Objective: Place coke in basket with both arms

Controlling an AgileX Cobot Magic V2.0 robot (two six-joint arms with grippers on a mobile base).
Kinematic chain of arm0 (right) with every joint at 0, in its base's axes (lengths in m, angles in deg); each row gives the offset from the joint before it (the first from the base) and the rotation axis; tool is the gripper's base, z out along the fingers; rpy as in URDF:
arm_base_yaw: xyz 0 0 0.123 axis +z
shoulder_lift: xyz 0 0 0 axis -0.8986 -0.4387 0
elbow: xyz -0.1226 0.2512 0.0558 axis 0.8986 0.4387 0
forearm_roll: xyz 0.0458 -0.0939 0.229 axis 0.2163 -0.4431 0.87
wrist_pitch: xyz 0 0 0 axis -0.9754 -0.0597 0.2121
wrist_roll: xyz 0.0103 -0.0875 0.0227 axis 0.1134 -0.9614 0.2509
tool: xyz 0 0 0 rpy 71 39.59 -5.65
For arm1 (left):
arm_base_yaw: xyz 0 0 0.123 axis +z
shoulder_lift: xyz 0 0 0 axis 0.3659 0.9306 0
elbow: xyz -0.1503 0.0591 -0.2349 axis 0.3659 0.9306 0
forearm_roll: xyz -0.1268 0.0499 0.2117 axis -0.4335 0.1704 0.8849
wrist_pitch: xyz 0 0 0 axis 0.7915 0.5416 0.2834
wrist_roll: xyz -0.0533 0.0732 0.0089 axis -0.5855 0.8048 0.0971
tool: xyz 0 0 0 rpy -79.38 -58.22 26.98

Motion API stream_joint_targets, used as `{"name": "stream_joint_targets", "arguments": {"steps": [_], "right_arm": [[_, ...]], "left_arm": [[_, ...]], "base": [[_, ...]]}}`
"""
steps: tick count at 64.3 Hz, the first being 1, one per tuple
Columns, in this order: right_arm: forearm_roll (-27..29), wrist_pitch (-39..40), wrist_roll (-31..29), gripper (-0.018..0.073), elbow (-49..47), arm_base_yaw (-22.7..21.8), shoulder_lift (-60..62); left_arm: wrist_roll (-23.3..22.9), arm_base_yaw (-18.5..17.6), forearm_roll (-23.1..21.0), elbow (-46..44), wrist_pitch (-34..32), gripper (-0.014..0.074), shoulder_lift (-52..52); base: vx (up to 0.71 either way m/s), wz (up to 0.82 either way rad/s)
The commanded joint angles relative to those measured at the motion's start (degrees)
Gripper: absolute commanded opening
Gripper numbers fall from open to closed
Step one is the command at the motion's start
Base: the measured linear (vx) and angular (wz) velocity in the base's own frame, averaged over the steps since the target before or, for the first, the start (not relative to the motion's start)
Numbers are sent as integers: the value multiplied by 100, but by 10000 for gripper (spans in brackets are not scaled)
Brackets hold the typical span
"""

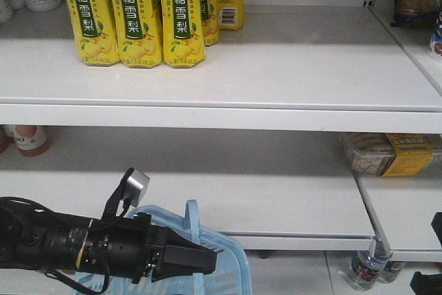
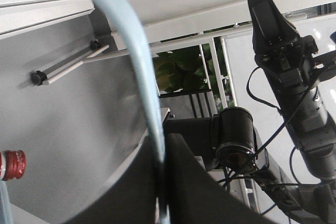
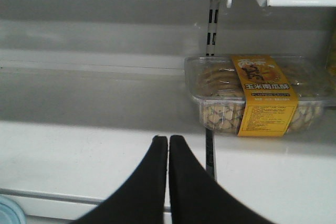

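Two grippers, one basket handle held.
Left gripper (image 2: pixel 160 182) is clamped on the basket (image 1: pixel 231 267) handle (image 2: pixel 136 61); the coke (image 2: pixel 11 164) cap, probably, shows left of it. Right gripper (image 3: pixel 168 145) is closed and empty, before a cookie box (image 3: pixel 262 95).

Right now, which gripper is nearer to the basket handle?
Left. The left gripper is shut on the basket handle. The right gripper is apart from it, shut and empty, facing the shelf.

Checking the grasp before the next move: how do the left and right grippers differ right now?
The left gripper is shut on the basket handle, its fingers pinching the pale blue bar; the right gripper is shut on nothing. The left sits over the basket; the right faces a shelf. Both have black, tapered fingers.
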State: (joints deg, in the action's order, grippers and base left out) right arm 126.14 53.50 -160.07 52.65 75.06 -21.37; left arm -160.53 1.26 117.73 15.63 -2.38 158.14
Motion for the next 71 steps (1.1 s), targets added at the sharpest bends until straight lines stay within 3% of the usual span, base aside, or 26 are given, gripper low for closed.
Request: {"name": "stream_joint_targets", "arguments": {"steps": [1, 8, 18, 37, 60, 71], "right_arm": [[34, -96, -40, -10, -154, -12, -16], [34, -96, -40, -10, -154, -12, -16], [34, -96, -40, -10, -154, -12, -16], [34, -90, -40, -10, -154, -12, -16], [34, -124, -40, -10, -154, -12, -16], [34, -124, -40, -10, -154, -12, -16]], "left_arm": [[80, -33, -567, -133, -1124, -6, -610], [74, -33, -599, -109, -937, -6, -1129], [74, -230, -1040, 384, -195, -6, -2066], [74, -663, -1165, 1125, 1092, -6, -3835], [10, -711, -1144, 1712, 1690, -6, -5605], [10, -711, -1169, 1743, 1961, -6, -5798]], "base": [[0, 0], [0, 0], [0, 0], [0, 0], [0, 0], [0, 0]]}}
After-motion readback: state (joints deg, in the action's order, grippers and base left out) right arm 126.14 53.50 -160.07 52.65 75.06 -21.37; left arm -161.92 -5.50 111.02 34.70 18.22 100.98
